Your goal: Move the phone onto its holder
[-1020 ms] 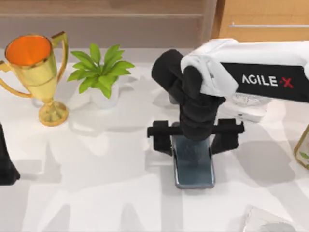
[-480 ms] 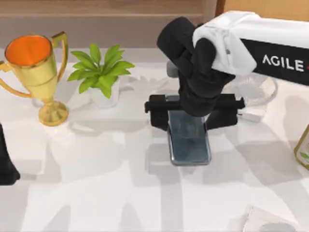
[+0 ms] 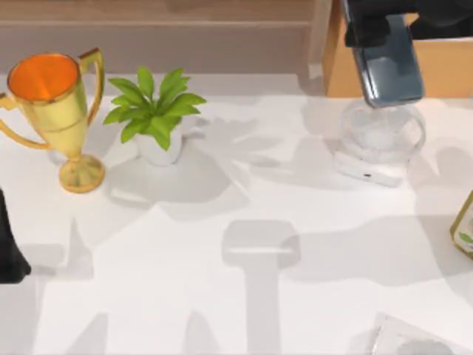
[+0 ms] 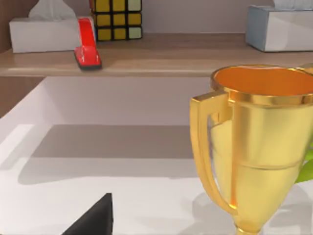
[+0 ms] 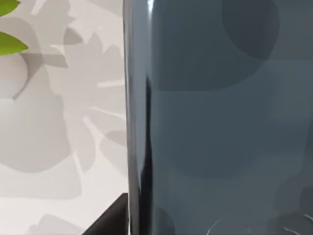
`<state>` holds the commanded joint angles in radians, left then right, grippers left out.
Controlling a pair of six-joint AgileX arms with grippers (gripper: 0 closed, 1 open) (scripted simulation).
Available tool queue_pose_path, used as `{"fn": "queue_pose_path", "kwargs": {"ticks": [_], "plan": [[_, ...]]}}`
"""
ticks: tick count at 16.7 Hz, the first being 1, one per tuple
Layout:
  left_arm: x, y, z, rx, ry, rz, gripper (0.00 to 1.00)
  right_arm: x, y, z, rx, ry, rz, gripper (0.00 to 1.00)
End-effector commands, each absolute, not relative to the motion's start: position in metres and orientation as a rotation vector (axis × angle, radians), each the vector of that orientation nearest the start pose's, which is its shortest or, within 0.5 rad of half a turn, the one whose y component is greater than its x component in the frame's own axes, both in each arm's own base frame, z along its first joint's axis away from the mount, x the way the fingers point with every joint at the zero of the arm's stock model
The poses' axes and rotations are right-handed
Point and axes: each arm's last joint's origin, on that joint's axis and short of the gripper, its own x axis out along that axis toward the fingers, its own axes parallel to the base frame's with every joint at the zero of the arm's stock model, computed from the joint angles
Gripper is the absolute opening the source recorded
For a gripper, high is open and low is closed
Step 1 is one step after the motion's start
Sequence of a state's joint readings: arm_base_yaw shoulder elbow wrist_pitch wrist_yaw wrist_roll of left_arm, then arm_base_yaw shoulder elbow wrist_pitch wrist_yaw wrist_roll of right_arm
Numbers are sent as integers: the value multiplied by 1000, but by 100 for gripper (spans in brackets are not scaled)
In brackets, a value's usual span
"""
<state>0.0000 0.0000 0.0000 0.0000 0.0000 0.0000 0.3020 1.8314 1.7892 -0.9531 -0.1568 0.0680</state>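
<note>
You see a gold trophy [image 3: 53, 111] at the table's [image 3: 222, 296] far left, with a small green plant [image 3: 153, 111] in a white pot just beside it. On the right stands the clear and white holder [image 3: 377, 148]. A yellowish thing [image 3: 464, 225] peeks in at the right edge. Your right claw [image 3: 369, 26] is up at the far right, and its dark fingers [image 3: 366, 33] grip the phone [image 3: 389, 63] by its top end. The phone hangs in the air, just above the holder. Your left arm [image 3: 9, 244] rests at the table's left edge.
</note>
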Motion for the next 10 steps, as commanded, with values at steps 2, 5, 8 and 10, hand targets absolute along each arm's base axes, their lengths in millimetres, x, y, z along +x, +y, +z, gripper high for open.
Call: {"fn": "queue_pose_path", "kwargs": {"ticks": [2, 5, 8, 10], "plan": [[106, -1, 160, 0, 0, 0, 100, 378, 71, 341, -79, 946, 400, 0], [106, -1, 160, 0, 0, 0, 100, 371, -17, 355, -178, 881, 388, 0], [106, -1, 160, 0, 0, 0, 100, 348, -102, 356, -259, 846, 383, 0], [106, -1, 160, 0, 0, 0, 100, 324, -153, 350, -294, 822, 389, 0]]}}
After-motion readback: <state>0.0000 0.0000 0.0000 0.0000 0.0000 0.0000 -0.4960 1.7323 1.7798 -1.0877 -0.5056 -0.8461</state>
